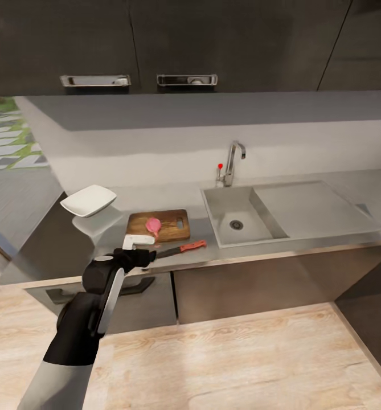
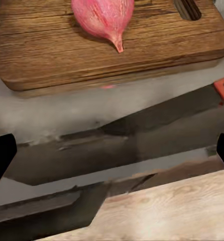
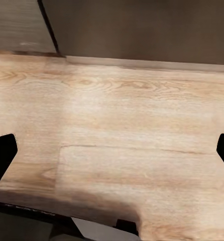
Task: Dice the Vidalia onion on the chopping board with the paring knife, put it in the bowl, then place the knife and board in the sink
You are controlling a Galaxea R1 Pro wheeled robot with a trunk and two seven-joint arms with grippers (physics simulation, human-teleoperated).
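The Vidalia onion [image 1: 154, 226], pink and whole, lies on the dark wooden chopping board [image 1: 166, 223] left of the sink [image 1: 214, 208]. In front of the board the paring knife [image 1: 181, 249] rests on the countertop [image 1: 304, 242], red handle pointing right. My left gripper [image 1: 147, 254] hovers open at the knife's blade end. In the left wrist view the onion [image 2: 104, 15], the board [image 2: 51, 55] and the dark blade [image 2: 157, 114] lie ahead of the spread fingertips [image 2: 1, 160]. The white bowl [image 1: 89, 200] stands at the counter's left end. My right gripper [image 3: 112, 150] is open over bare wooden floor.
A chrome tap [image 1: 233, 159] with a red knob stands behind the basin, and a flat drainboard [image 1: 312, 208] lies to its right. Dark upper cabinets [image 1: 139, 40] hang above. Dark drawers sit under the counter, with pale wooden floor [image 1: 241, 364] in front.
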